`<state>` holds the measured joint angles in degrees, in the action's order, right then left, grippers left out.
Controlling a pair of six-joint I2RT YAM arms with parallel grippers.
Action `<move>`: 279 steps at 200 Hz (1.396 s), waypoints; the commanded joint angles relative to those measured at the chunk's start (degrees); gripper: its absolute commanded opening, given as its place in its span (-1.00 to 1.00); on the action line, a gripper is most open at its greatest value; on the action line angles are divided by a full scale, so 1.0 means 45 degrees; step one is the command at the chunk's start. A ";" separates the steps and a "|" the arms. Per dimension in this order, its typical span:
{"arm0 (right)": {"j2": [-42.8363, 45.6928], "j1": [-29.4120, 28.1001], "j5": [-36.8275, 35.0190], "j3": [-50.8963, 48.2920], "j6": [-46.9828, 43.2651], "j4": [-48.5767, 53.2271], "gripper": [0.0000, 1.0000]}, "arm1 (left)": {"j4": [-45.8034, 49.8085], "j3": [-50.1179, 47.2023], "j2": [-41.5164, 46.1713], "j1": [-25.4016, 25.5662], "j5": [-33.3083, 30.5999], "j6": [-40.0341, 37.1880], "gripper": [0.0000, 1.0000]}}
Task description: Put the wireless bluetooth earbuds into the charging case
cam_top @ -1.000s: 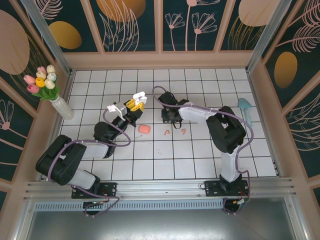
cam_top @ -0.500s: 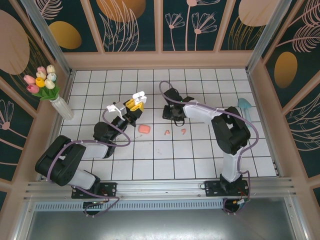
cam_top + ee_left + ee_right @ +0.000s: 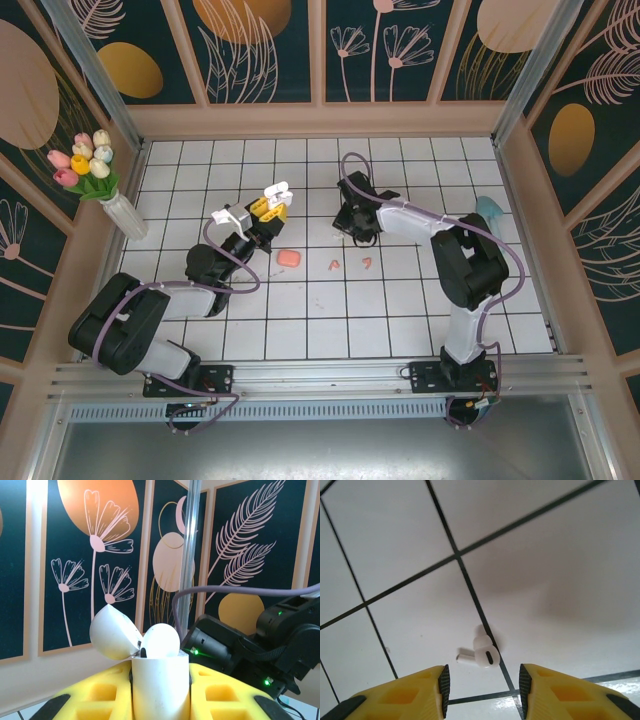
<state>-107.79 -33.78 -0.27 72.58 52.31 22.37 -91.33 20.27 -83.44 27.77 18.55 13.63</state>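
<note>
The white case (image 3: 160,682), lid open, is pinched upright between the left fingers (image 3: 95,700) and held above the bench (image 3: 400,310). A white earbud (image 3: 482,652) lies on a tile seam just ahead of the spread right fingers (image 3: 420,690), touched by neither. These should be lowered until the bud is straddled, then closed gently across its head rather than its stem, which would likely roll away. Pink earbuds (image 3: 335,264) lie near a pink case (image 3: 289,258).

Tulip vase (image 3: 127,214) by left wall — pale-blue object (image 3: 492,208), maybe scoop — right edge of tiled floor (image 3: 330,320).
</note>
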 commanded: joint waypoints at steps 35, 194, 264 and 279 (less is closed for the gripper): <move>0.0281 0.0046 0.0829 -0.1207 0.2797 -0.1790 -0.20 | -0.2477 0.0219 0.0115 0.0040 -0.0098 0.0116 -1.00; -0.0621 0.0021 0.1097 -0.1142 0.2791 -0.2140 -0.26 | -0.2793 0.0202 -0.0110 0.0040 -0.0161 0.0134 -1.00; -0.1062 0.0013 0.0655 -0.1111 0.2579 -0.2044 -0.38 | -0.2957 0.0202 -0.0247 0.0040 -0.0176 0.0223 -1.00; -0.1156 0.0014 0.0541 -0.1080 0.2545 -0.1974 -0.41 | -0.2962 0.0202 -0.0247 0.0040 -0.0176 0.0214 -1.00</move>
<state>-110.89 -33.78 4.14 67.72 63.79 12.84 -91.33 20.27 -84.27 27.77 18.55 13.69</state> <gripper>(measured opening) 0.306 0.247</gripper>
